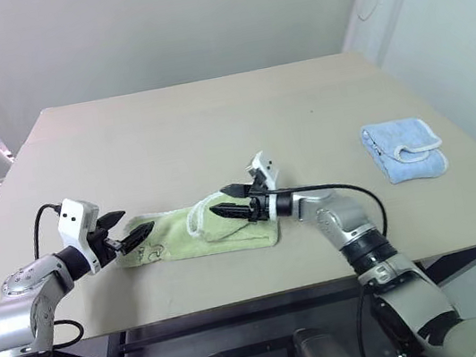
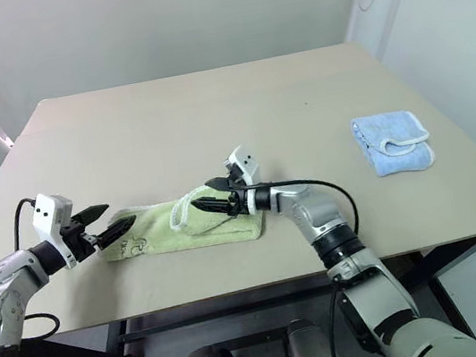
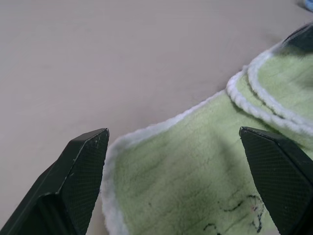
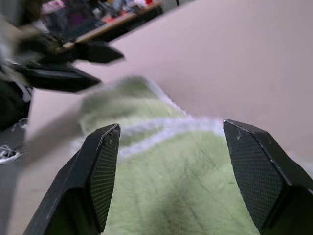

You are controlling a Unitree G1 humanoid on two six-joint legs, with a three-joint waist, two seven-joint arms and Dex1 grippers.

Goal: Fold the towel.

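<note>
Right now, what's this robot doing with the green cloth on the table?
It is folding a light green towel that lies partly folded near the front edge of the table. The right gripper hovers open over the towel's folded-over part, holding nothing. The left gripper sits open at the towel's other end, by its dark logo. A small light blue cloth lies apart on the robot's right, untouched.

The towel's [image 1: 194,235] dark embroidered logo is unreadable
</note>
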